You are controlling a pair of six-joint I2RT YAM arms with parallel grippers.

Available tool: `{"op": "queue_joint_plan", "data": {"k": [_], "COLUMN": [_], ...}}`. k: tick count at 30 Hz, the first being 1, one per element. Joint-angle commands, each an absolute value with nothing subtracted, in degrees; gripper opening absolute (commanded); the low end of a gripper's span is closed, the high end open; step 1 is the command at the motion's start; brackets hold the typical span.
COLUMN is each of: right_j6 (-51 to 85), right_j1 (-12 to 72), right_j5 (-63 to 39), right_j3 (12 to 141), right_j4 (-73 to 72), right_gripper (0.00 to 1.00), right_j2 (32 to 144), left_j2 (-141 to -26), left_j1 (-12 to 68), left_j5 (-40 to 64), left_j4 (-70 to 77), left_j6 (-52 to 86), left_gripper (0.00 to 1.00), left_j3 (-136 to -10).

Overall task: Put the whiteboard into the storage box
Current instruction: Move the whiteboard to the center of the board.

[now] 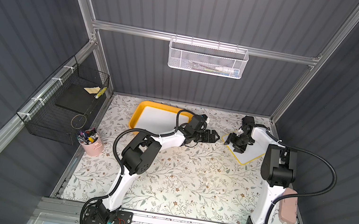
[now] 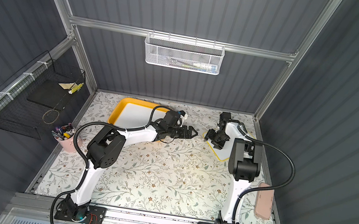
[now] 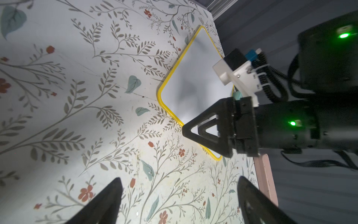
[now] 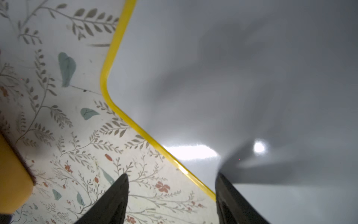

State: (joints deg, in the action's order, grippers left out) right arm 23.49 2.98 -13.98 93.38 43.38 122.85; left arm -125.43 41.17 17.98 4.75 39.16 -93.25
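Note:
The storage box (image 1: 134, 119) (image 2: 113, 114) is a shallow yellow-orange tray at the back left of the mat, and a white board (image 1: 159, 119) (image 2: 138, 115) lies flat inside it. At the back right a yellow-framed whiteboard (image 1: 253, 153) (image 2: 223, 153) (image 3: 193, 77) (image 4: 232, 77) lies flat on the mat. My right gripper (image 1: 232, 145) (image 2: 211, 142) (image 3: 188, 130) (image 4: 172, 175) points down at its left corner. It is open, one finger over the mat and one over the board, with the yellow edge between them. My left gripper (image 1: 217, 136) (image 2: 196, 133) (image 3: 180, 179) is open and empty above the mat, between box and whiteboard.
A pink cup of pens (image 1: 92, 144) stands at the left edge below a black wire basket (image 1: 62, 107). A white mesh basket (image 1: 207, 59) hangs on the back wall. A pink case (image 1: 289, 206) lies along the right edge.

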Motion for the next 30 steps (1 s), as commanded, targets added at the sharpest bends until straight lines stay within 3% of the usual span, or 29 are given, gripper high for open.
{"op": "queue_joint_plan", "data": {"k": [1, 13, 23, 30], "right_j6": [25.29, 25.73, 29.4, 27.03], "right_j1": [2.82, 9.65, 18.08, 15.91], "right_j5": [-14.19, -10.74, -14.24, 3.54], "right_j3": [95.21, 83.4, 70.55, 70.8], "right_j4": [45.28, 45.81, 36.49, 28.75], "right_gripper": [0.71, 0.71, 0.7, 0.73], "right_j2": [124.73, 117.78, 111.97, 104.72], "left_j2": [-122.12, -116.49, -111.55, -111.54], "left_j1": [40.52, 39.4, 38.23, 38.23], "left_j5": [16.8, 15.91, 14.21, 14.36], "left_j4": [4.09, 5.27, 4.67, 5.44], "left_j6": [37.09, 36.24, 35.42, 35.57], "left_gripper": [0.93, 0.94, 0.94, 0.94], "left_j3": [-91.15, -83.19, -76.4, -75.22]}}
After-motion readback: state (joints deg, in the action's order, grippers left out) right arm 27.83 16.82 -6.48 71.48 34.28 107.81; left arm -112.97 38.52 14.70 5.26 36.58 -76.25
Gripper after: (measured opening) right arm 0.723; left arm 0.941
